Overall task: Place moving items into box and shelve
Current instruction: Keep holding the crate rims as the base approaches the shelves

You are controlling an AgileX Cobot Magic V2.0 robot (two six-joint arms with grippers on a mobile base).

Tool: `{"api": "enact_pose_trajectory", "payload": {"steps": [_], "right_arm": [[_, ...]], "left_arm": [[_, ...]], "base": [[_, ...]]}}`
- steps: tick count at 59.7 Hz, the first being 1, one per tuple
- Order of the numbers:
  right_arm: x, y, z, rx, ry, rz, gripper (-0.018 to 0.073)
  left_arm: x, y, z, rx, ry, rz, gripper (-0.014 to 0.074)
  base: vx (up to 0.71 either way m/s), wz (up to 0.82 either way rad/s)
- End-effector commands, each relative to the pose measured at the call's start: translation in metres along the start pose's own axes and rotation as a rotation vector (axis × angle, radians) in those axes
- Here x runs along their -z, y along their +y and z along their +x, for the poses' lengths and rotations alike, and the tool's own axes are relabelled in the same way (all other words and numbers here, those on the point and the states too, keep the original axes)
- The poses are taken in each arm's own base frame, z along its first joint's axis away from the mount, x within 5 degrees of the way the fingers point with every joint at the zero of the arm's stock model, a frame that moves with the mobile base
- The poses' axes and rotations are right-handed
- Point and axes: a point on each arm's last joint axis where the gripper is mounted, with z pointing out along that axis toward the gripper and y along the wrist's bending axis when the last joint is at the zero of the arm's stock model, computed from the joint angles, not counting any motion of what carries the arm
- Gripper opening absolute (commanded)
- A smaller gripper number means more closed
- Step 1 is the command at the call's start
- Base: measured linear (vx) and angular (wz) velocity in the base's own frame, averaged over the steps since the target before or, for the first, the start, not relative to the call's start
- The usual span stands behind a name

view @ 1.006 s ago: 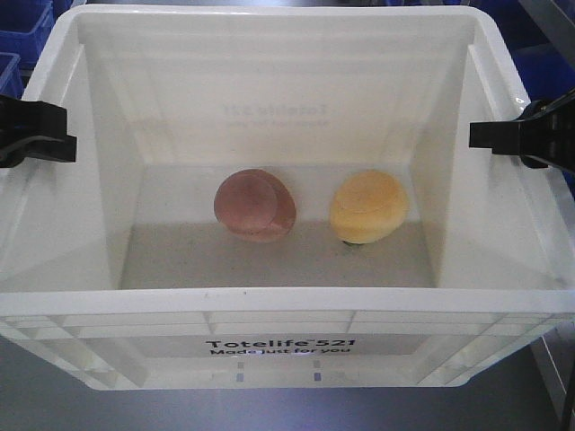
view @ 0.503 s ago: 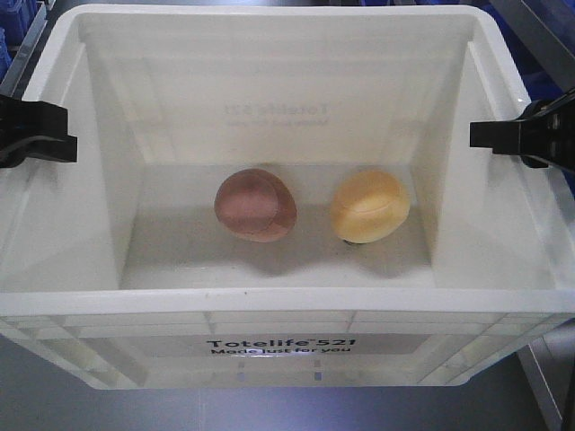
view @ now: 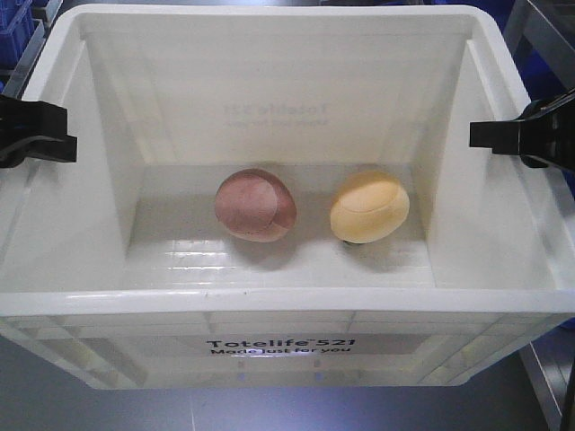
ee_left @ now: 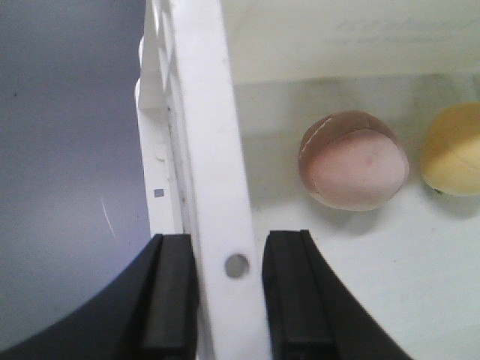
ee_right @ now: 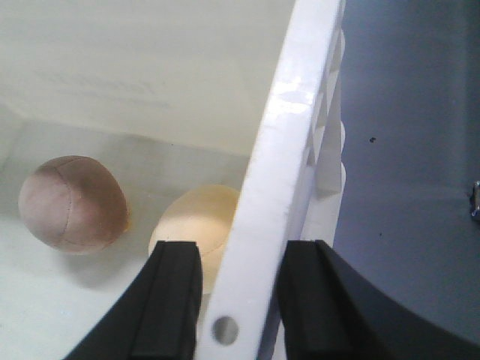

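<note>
Both items are in, so the step in hand looks like carrying the large white ribbed plastic crate (view: 287,301) to the shelf. The left claw (ee_left: 229,247) is clamped across the crate's left rim, one black finger outside the wall and one inside. The right claw (ee_right: 240,259) pinches the right rim the same way. To do this well, the two arms should rise and travel together at one height. Any twist between them would strain the thin rim or let it slide out of the pads. The crate should stay level, since its load is loose and round and would likely roll.

Inside, the dull reddish-brown egg-shaped lump (view: 255,205) sits on the floor left of centre. The yellow-orange egg-shaped lump (view: 369,207) lies just beside it on the right, a narrow gap between them. Both are well apart from the side walls and from the inner fingers. Blue plastic bins (view: 13,27) show beyond the far left corner
</note>
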Motion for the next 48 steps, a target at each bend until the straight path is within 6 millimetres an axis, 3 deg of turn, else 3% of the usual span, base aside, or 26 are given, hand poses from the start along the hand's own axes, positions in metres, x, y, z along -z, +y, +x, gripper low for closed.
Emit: {"api": "enact_pose_trajectory", "payload": {"steps": [1,48], "right_arm": [[0.0187,0.0055,-0.0206,0.017,-0.187,-0.003,-0.0006],[0.0187,0.0055,-0.0208,0.016,-0.189,-0.002,-0.0006]], "left_arm": [[0.0225,-0.0083,-0.0160,-0.019,-0.194,0.068,-0.0004],[0.0225,-0.0083,-0.0160,-0.019,-0.194,0.068,-0.0004]], "base": [[0.49,0.04],[0.48,-0.02]]}}
